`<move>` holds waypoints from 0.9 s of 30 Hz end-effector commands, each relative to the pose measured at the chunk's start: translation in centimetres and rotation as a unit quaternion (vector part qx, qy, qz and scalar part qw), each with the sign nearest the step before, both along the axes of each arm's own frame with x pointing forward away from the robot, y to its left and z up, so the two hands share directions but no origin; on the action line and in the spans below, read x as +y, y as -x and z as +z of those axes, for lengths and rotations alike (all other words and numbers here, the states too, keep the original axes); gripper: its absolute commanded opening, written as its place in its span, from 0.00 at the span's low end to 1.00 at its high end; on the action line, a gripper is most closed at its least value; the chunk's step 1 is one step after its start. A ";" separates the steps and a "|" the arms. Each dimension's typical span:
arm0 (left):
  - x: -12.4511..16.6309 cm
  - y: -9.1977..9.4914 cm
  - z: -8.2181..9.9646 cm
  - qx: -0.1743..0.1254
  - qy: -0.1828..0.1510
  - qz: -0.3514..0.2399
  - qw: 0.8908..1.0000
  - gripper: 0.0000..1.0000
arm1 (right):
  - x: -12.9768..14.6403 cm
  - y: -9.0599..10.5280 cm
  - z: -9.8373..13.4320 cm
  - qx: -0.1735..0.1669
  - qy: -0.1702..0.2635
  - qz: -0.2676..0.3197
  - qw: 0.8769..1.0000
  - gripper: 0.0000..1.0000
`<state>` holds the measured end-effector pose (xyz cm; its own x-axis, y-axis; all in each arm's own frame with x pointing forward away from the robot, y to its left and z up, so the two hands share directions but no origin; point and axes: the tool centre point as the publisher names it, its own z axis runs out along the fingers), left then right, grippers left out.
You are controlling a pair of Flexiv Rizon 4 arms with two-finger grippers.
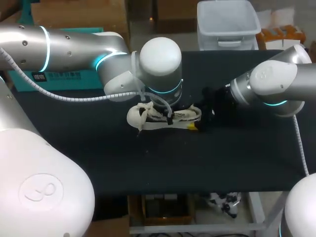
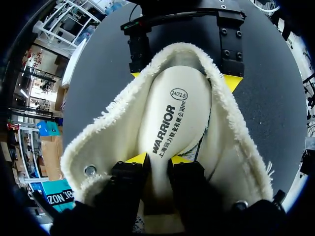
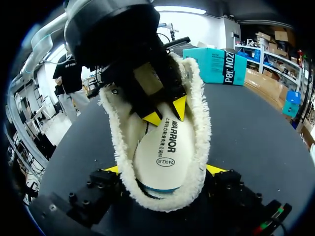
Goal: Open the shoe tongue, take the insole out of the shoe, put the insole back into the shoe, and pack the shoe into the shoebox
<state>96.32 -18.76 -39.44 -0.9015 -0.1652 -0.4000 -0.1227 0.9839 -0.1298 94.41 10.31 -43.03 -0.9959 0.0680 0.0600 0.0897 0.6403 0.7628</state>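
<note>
Insole step under way, shoe not yet boxed.
The shoe (image 1: 137,117) lay on its sole in the middle of the counter (image 1: 148,163), its fleecy opening spread wide, so I judged the tongue step done. The insole (image 2: 172,113) sat inside the shoe with its heel end raised. The left jaws looked clamped on the insole's front end, and the right jaws were clamped on the shoe's heel from both sides. I couldn't tell whether the insole was coming out or going back in. Packing was still to do: the teal box (image 1: 84,79) stood at the counter's far left, well apart from the shoe.
</note>
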 end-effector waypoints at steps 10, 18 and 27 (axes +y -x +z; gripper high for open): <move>-0.3 -2.3 -2.8 0.022 0.034 -0.011 0.999 0.00 | 0.0 0.4 -0.3 0.001 -0.001 0.004 1.000 0.00; -0.2 0.8 3.2 0.051 0.096 -0.019 0.994 0.00 | 0.0 0.4 -0.3 0.001 -0.001 0.004 1.000 0.00; -1.5 3.5 6.1 0.066 0.127 -0.026 0.989 0.00 | 0.0 0.4 -0.3 0.001 -0.001 0.004 1.000 0.00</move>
<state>93.84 -20.65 -34.64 -0.9534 -0.1968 -0.2285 -0.1074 0.9296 -0.3525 94.07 10.34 -42.95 -0.9963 0.0601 0.0617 0.0859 0.6397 0.7638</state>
